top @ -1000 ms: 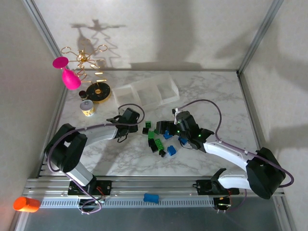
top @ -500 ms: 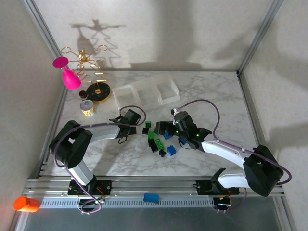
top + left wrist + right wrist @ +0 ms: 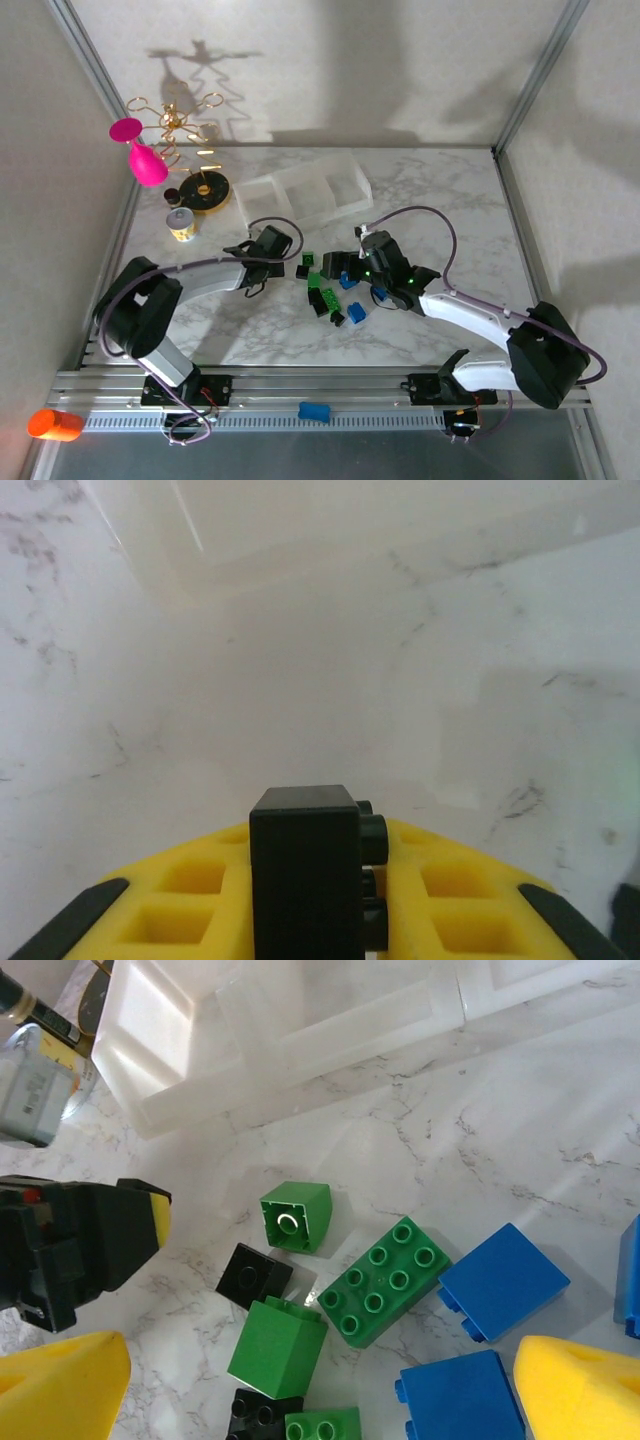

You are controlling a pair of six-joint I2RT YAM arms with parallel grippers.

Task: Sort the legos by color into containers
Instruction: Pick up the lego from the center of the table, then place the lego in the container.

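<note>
Currently the left hand (image 3: 318, 910) is closed on one black lego (image 3: 305, 845), clamped between its yellow pads (image 3: 190, 900) with the studs facing right. The clear tray (image 3: 305, 195) lies just beyond it on the far side. The right hand (image 3: 347, 268) stands fully open over the loose legos (image 3: 330, 292), its pads spread to either side of the pile. Beneath it lie a green eight-stud brick (image 3: 385, 1280), green cubes (image 3: 277, 1345), blue bricks (image 3: 503, 1282) and a small black brick (image 3: 253, 1275). All rest on the marble surface (image 3: 450, 200), on the near side of the tray and apart from it.
</note>
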